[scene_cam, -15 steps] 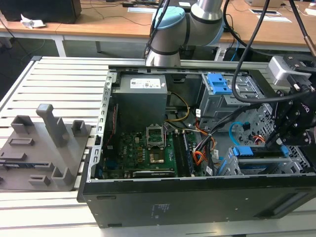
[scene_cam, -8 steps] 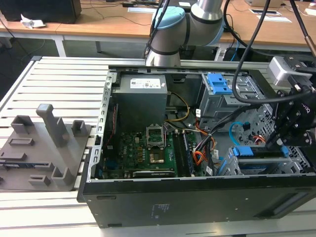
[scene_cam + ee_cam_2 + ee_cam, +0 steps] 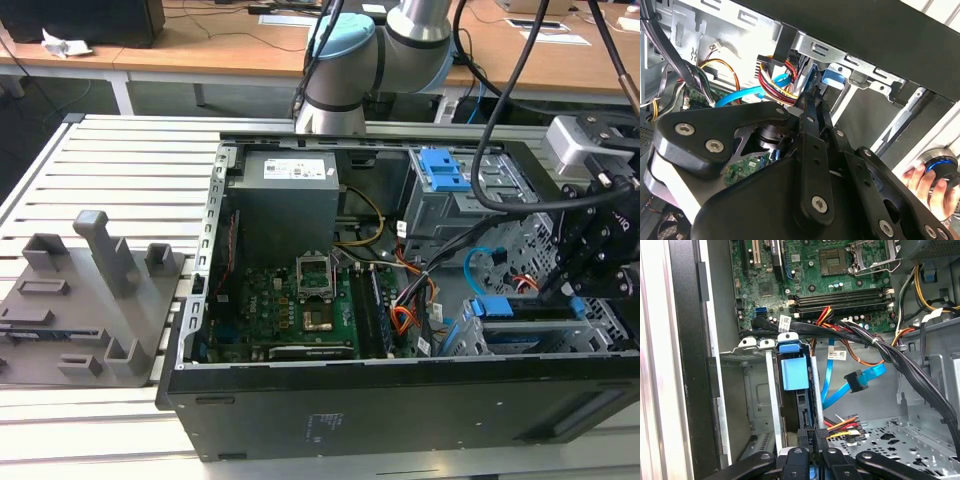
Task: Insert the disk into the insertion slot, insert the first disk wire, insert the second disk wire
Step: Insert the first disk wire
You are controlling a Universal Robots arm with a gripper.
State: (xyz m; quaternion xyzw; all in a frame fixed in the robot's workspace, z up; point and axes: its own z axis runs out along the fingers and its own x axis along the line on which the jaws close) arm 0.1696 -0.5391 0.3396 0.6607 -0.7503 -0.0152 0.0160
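The open case (image 3: pixel 400 400) lies on its side on a ribbed table (image 3: pixel 110 150). It holds a green board (image 3: pixel 290 300), a grey power box (image 3: pixel 285 200), a tall cage (image 3: pixel 440 200) with blue latches and, at the exterior view's right, the low perforated slot (image 3: pixel 595 322). The disk (image 3: pixel 794 372) already sits in that slot, standing on edge between two thin metal rails, with its blue carrier tab toward the board. In the exterior view its long axis runs from left to right, along the case's near black wall. The gripper (image 3: pixel 811 437) hangs at the disk's other end. Its fingers (image 3: pixel 807 107) are drawn nearly together on a black plug (image 3: pixel 822 432), whose red, yellow and orange leads trail off to the side. The plug is just beside the end of the disk, but the views do not show whether it is seated. A blue cable (image 3: pixel 856 381) hangs loose near the slot, its black end free in the air and apart from the disk. A grey fixture (image 3: pixel 90 300) rests on the table, close beside the case.
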